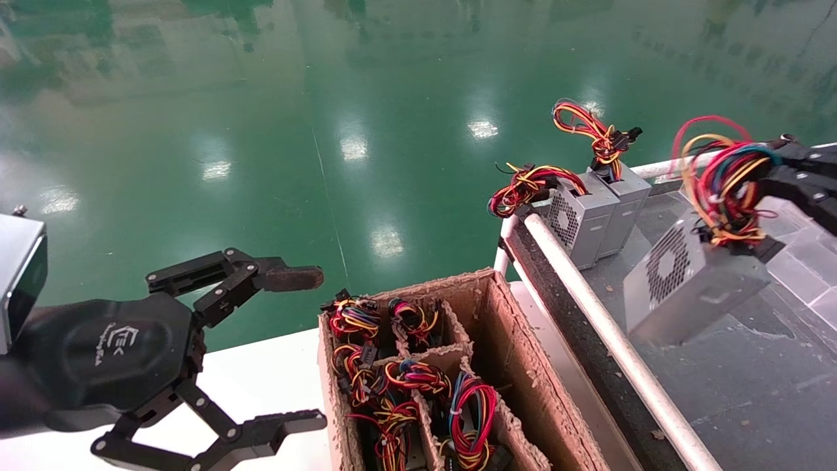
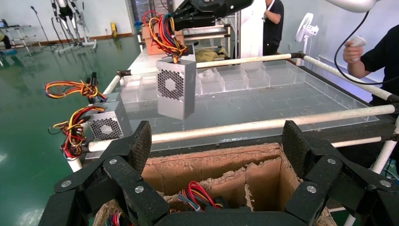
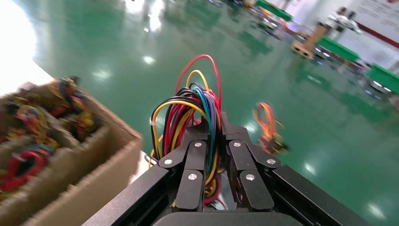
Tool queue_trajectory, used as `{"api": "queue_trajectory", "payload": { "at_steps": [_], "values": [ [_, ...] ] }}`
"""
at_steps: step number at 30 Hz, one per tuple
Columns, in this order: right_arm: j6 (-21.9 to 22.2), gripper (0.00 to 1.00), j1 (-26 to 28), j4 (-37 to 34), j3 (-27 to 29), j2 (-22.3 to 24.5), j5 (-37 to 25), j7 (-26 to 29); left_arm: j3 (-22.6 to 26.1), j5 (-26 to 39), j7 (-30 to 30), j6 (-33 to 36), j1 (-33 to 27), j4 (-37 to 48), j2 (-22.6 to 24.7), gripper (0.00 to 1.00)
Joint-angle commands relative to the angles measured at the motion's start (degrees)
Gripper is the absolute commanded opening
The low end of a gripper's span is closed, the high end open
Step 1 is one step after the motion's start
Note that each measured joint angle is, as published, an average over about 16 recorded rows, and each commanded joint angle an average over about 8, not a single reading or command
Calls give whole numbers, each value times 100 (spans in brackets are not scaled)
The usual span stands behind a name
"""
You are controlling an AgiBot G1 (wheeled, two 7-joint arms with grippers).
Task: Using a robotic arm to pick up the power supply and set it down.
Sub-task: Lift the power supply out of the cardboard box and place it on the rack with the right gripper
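The power supply is a grey metal box with a round vent grille. It hangs tilted in the air over the dark table top. My right gripper is shut on its looped bundle of red, yellow, blue and black wires. In the right wrist view those wires run up between the closed right gripper. The left wrist view shows the box dangling clear of the surface. My left gripper stands open and empty beside the cardboard box, also wide apart from its own wrist.
A divided cardboard box holds several wired power supplies. Two more grey power supplies stand at the table's far corner. A white pipe rail edges the table. Clear trays sit behind; a person stands nearby.
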Motion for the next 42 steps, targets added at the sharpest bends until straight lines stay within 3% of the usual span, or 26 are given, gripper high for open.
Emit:
{"api": "queue_trajectory", "payload": {
  "at_steps": [1, 14, 22, 31, 42],
  "values": [
    [21, 0, 90, -199, -6, 22, -109, -39, 1, -1, 0, 0, 0, 0, 0, 100],
    [-232, 0, 1747, -2048, -577, -789, -1421, -159, 5, -4, 3, -2, -1, 0, -2, 100],
    [189, 0, 2745, -3279, -977, -1465, -2330, -412, 8, -6, 4, -4, -2, 0, -3, 100],
    [425, 0, 3391, -4149, -1246, -1991, -2848, -780, 11, -8, 6, -5, -3, 0, -5, 100],
    [490, 0, 3775, -4895, -1442, -2356, -3169, -1153, 15, -11, 8, -7, -3, 0, -6, 100]
  ]
}}
